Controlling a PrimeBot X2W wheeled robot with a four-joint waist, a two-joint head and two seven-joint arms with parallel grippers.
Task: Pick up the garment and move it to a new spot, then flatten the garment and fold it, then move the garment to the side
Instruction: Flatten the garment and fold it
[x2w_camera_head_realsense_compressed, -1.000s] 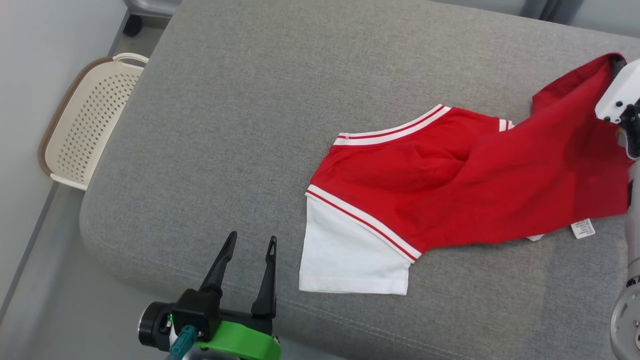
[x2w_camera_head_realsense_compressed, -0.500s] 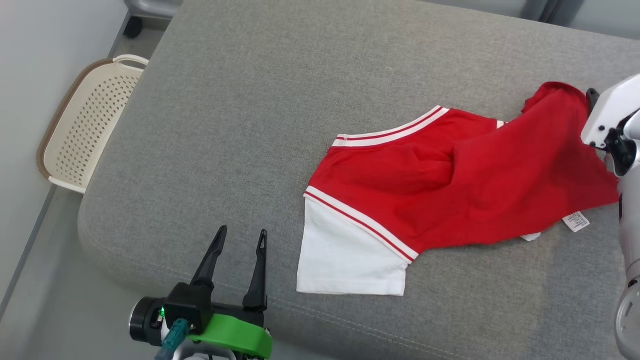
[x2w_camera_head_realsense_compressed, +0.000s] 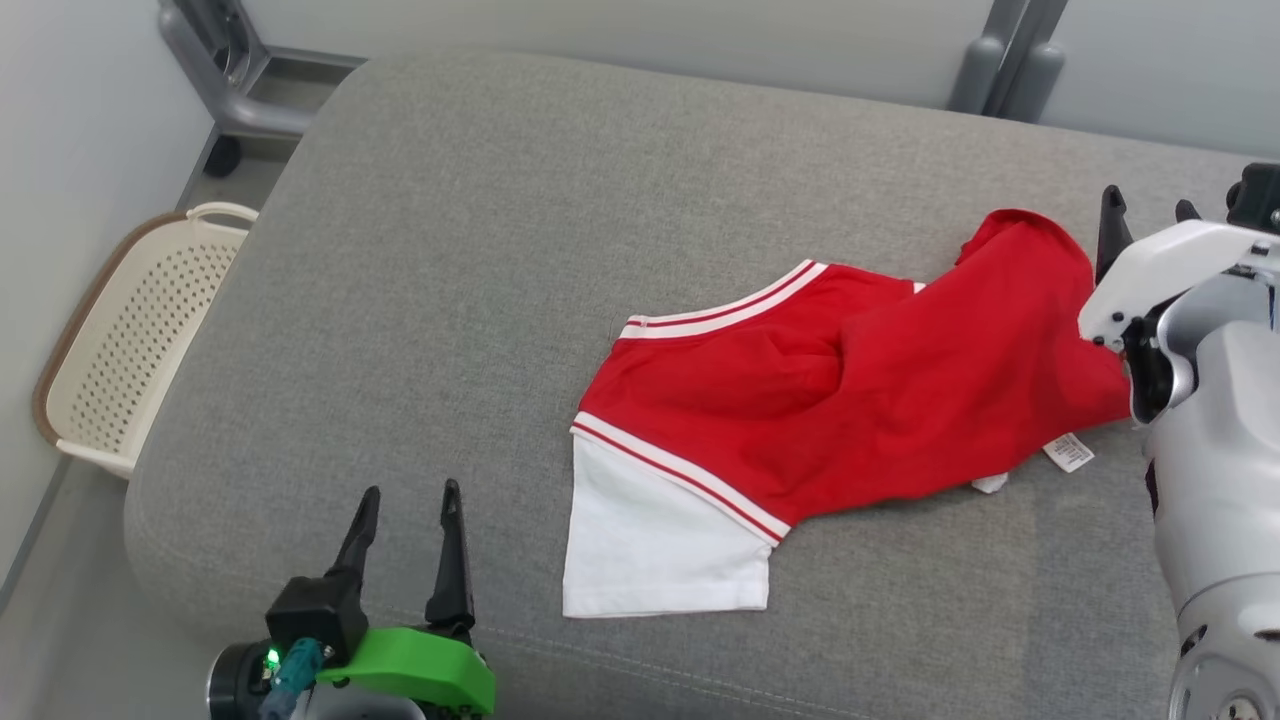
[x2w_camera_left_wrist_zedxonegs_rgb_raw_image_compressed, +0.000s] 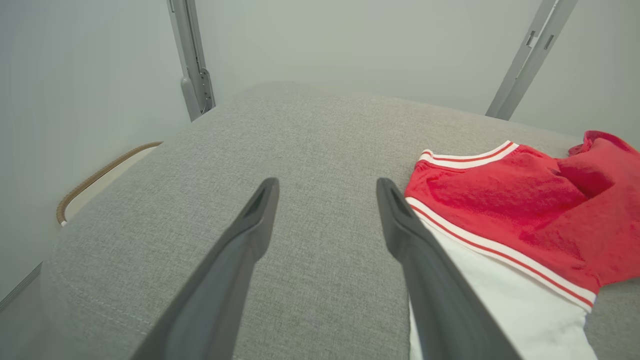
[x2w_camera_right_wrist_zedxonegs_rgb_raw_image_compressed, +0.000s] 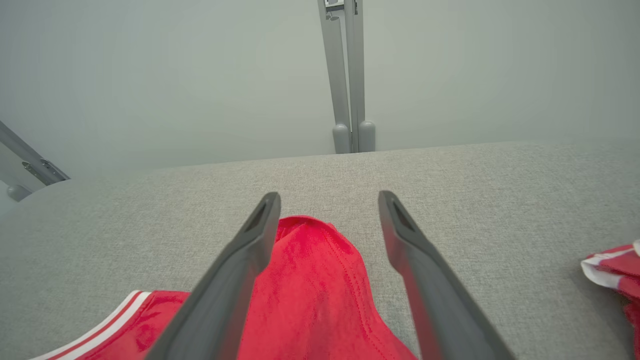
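1. Looks like the right gripper (x2w_camera_head_realsense_compressed: 1148, 215) just let go. A second ago it had the hem of the red T-shirt (x2w_camera_head_realsense_compressed: 850, 400) pinched and lifted; now its fingers are spread wide and that hem has slumped onto the grey cushion (x2w_camera_head_realsense_compressed: 500, 250). The head camera tilted too, so the basket (x2w_camera_head_realsense_compressed: 130, 350) "moving" isn't real.
2. It lies right of centre on the cushion, bunched and doubled over itself, white sleeve (x2w_camera_head_realsense_compressed: 660, 550) toward the front edge.
3. The left gripper (x2w_camera_head_realsense_compressed: 410, 500) hovers spread and empty near the front-left edge.
4. My read: the relocating is done and flattening comes next.
5. Hard to see: the other sleeve is buried under the fold, and the right forearm covers the shirt's right edge. A red-and-white scrap (x2w_camera_right_wrist_zedxonegs_rgb_raw_image_compressed: 612, 270) is cut off, so I can't tell if it's the same shirt.
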